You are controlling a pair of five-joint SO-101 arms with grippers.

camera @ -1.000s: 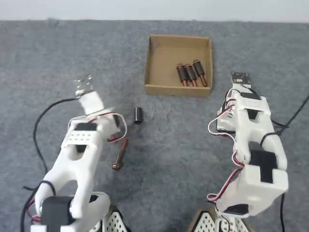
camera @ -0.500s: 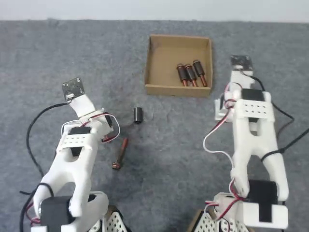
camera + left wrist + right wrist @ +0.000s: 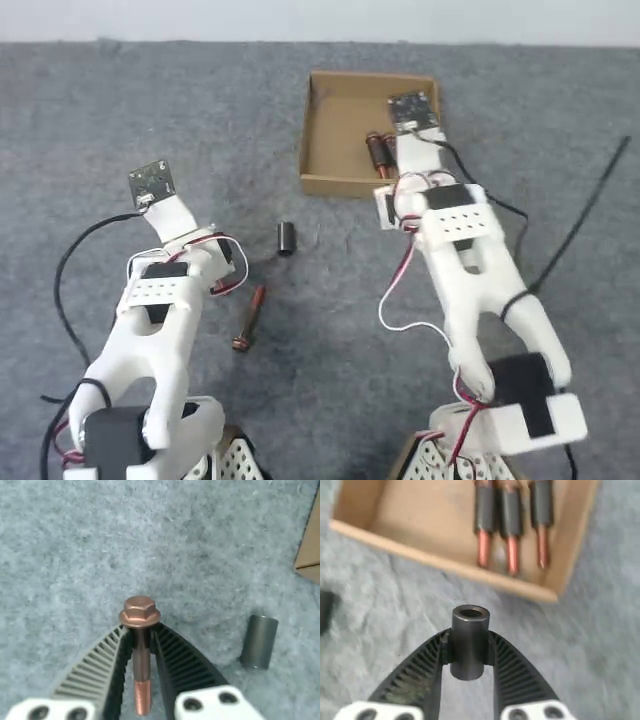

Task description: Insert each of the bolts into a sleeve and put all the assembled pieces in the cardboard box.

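My left gripper is shut on a copper bolt, whose hex head pokes out past the fingertips above the grey carpet. A loose dark sleeve lies close beside it, seen in the high view as the sleeve. A second bolt lies on the carpet beside the left arm. My right gripper is shut on another sleeve, held upright just short of the cardboard box. Three assembled pieces lie in the box. In the high view the right arm covers part of the box.
Grey carpet covers the table, with open floor between the two arms. A black cable runs off to the right of the right arm. The left arm's cable loops at the left.
The right arm has swung left and forward with its sleeve, from beside the box to over its front edge. The left arm shifted slightly left, then stayed still.
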